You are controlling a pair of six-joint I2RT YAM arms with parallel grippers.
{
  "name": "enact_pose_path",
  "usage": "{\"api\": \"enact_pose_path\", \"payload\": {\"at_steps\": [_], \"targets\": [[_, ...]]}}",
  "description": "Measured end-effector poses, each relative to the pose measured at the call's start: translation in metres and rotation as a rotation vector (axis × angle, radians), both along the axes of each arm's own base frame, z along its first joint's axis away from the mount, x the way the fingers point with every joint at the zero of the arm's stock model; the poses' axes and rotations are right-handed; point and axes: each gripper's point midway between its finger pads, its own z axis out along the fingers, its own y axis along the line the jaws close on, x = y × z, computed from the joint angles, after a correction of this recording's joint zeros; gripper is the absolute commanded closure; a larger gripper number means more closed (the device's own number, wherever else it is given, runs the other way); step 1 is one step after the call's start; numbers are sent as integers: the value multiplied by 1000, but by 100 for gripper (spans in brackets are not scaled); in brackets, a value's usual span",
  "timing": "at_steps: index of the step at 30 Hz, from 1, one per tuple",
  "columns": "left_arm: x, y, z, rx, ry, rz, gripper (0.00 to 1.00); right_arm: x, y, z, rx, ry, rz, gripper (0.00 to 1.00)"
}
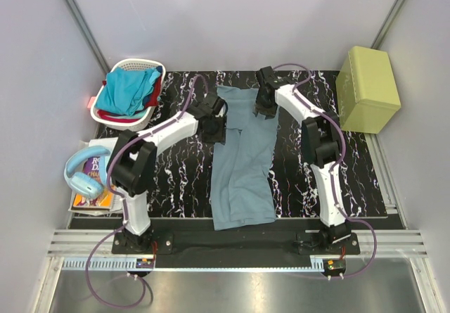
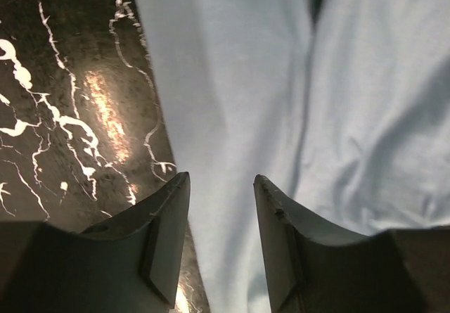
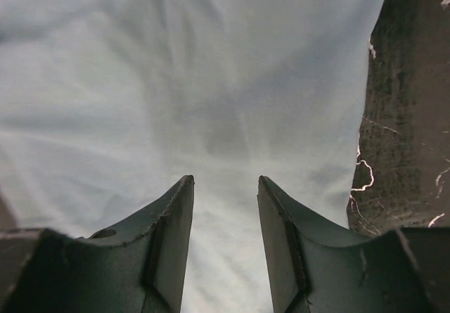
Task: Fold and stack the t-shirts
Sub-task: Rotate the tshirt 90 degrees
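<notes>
Grey-blue t-shirt (image 1: 242,179) spread lengthwise down the black marbled mat (image 1: 176,179), between the arms. Left gripper (image 2: 220,181) just above its far left edge, right gripper (image 3: 225,181) over its far right side, near that edge. Both sets of jaws part-way apart, each gap empty, cloth lying flat below the fingertips

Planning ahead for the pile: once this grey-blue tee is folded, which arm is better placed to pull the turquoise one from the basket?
Probably left. The basket with the turquoise tee sits far left on the table, nearer the left gripper; the right gripper is across the grey-blue tee.
</notes>
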Motion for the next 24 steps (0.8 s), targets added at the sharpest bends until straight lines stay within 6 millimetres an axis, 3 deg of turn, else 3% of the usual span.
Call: {"api": "enact_pose_path", "payload": {"at_steps": [4,13,19,21,24], "targets": [[0,4,-11,-14,32,7,53,-8,-3,-23,-25,62,1,51],[-25,-12,-30,-65,90,-36,44,-9,-4,-26,-29,69,3,45],[-39,-25,-47,-78,143,-63,58,-11,-3,-35,-27,89,5,55],[-40,-27,-54,-83,160,-63,67,-12,-2,-38,-25,96,7,58],[-39,-27,-55,-89,165,-58,76,-12,-2,-38,-24,97,6,70]]}}
